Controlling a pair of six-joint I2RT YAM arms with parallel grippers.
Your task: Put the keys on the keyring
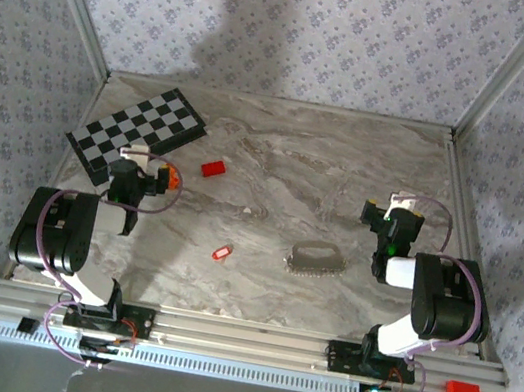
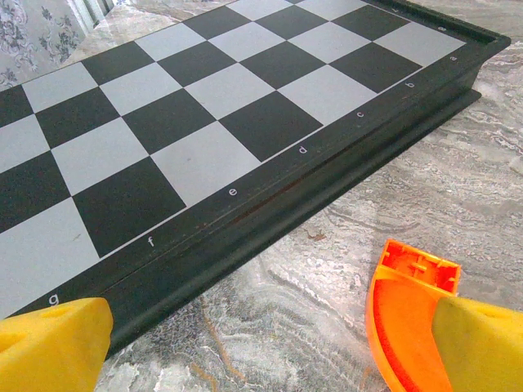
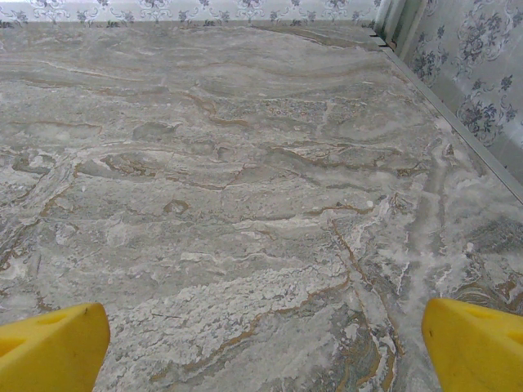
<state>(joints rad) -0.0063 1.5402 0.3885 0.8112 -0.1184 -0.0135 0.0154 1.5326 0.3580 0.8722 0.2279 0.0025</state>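
A grey object lies on your desk (image 1: 298,162) right of centre, with the keyring (image 1: 223,251) and its red tag near, to its left. Your left pincer (image 1: 139,172) stands spread beside the chessboard (image 2: 204,122) and an orange curved piece (image 2: 400,327). Your right pincer (image 1: 392,217) stands spread over bare marble.

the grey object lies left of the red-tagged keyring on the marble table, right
No. The top external view shows the grey object lying right of the thin metal keyring with the red tag, not left; both rest on the marble table.
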